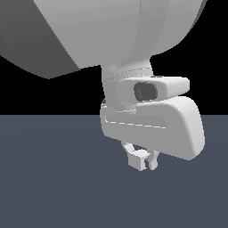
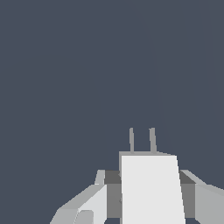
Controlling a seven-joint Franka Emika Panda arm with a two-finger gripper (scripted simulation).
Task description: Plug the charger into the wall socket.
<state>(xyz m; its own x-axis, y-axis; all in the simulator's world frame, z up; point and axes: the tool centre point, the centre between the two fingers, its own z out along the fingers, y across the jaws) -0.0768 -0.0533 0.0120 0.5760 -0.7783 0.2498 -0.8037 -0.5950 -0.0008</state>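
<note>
Wrist view: gripper (image 2: 148,192) clamped on the charger (image 2: 151,188), fingers (image 2: 87,205) pressed against both its sides, two prongs (image 2: 142,140) sticking out ahead over bare grey floor (image 2: 65,65). Exterior view: charger (image 1: 137,159) under the arm (image 1: 151,124).

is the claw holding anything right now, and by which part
Yes: the claw grips the small white block charger by its two side faces, its two thin grey prongs pointing away.
</note>
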